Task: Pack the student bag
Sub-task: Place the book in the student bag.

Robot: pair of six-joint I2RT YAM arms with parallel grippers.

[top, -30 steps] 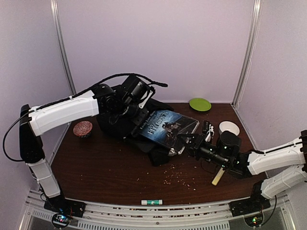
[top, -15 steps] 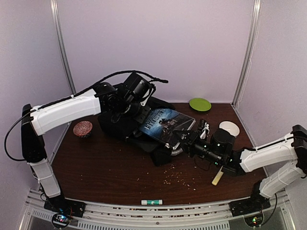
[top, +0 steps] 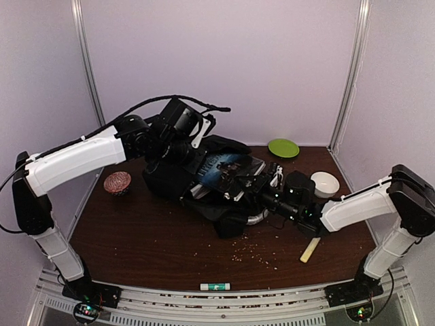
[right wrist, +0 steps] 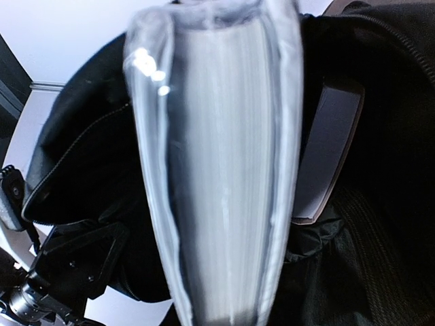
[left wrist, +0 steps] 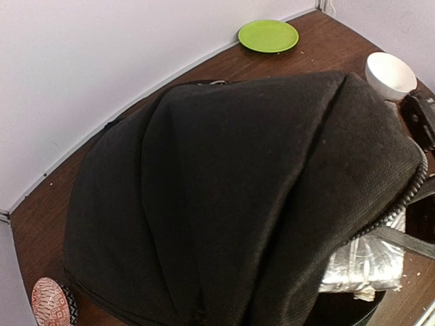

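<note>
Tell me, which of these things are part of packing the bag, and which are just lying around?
In use: student bag, top held up by the left gripper; book, gripped by the right gripper.
Lying about: green plate; white bowl; patterned bowl; wooden stick; crumbs.

We look into a booth closed in by three plain walls point(top: 224, 68) of pale lilac, softly and evenly lit. Two slim metal posts run up the back corners, one on the left point(top: 90, 68) and one on the right point(top: 351, 68). The table point(top: 149, 238) is dark reddish-brown wood, with pale crumbs point(top: 255, 252) scattered toward the front. Along its near edge lies a ribbed grey metal rail point(top: 272, 299).
</note>
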